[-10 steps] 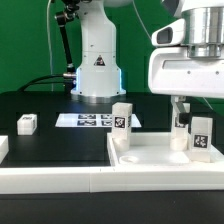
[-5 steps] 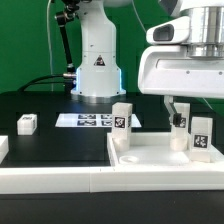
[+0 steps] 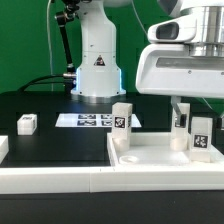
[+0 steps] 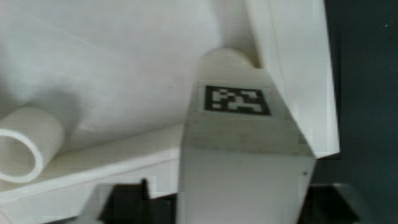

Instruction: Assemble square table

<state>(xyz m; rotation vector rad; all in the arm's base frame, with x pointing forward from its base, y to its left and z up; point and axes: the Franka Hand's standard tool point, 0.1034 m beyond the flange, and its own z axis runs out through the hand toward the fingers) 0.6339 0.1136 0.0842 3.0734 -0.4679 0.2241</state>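
The white square tabletop point(image 3: 150, 158) lies at the front with its raised rim up. Three white tagged legs stand on it: one point(image 3: 122, 122) near the middle and two point(image 3: 201, 136) at the exterior view's right. My gripper point(image 3: 188, 118) hangs over the right leg. In the wrist view this leg point(image 4: 240, 150) with its black-white tag runs up between my dark fingers point(image 4: 128, 200), with a gap on each side. The jaws stand open astride it. A round white socket point(image 4: 22, 142) shows on the tabletop point(image 4: 107, 60).
A loose small white leg block point(image 3: 27, 123) lies on the black table at the exterior view's left. The marker board point(image 3: 92, 120) lies flat behind the tabletop. The arm's white base point(image 3: 97, 65) stands at the back. A white rail end point(image 3: 3, 148) sits at the left edge.
The gripper's body has shifted slightly toward the exterior view's left. The legs and tabletop have not moved.
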